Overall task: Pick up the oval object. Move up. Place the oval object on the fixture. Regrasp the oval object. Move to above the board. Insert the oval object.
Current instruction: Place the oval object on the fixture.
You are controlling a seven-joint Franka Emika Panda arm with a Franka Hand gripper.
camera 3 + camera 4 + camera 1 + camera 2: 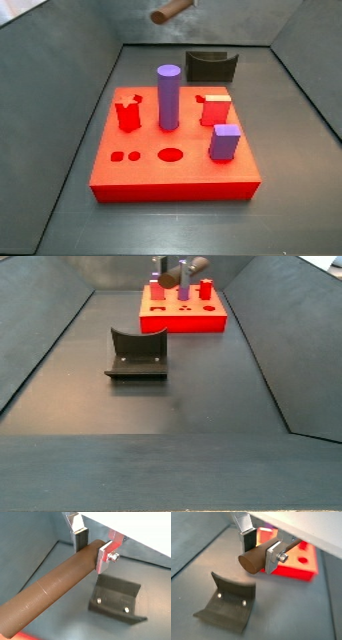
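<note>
The gripper (pixel 93 546) pinches the oval object (pixel 50 589) near one end, holding it high above the fixture (pixel 230 601), well clear of the board (pixel 174 150); I judge it should descend slowly, centring the rod over the curved notch

You see the gripper (pixel 89 548) up in the air, its fingers pressed against either side of the oval object (pixel 50 592), which lies level. Below it, the fixture (pixel 228 602) sits on the floor, apart from the board (pixel 171 150). Pegs stand up from the board.
</note>
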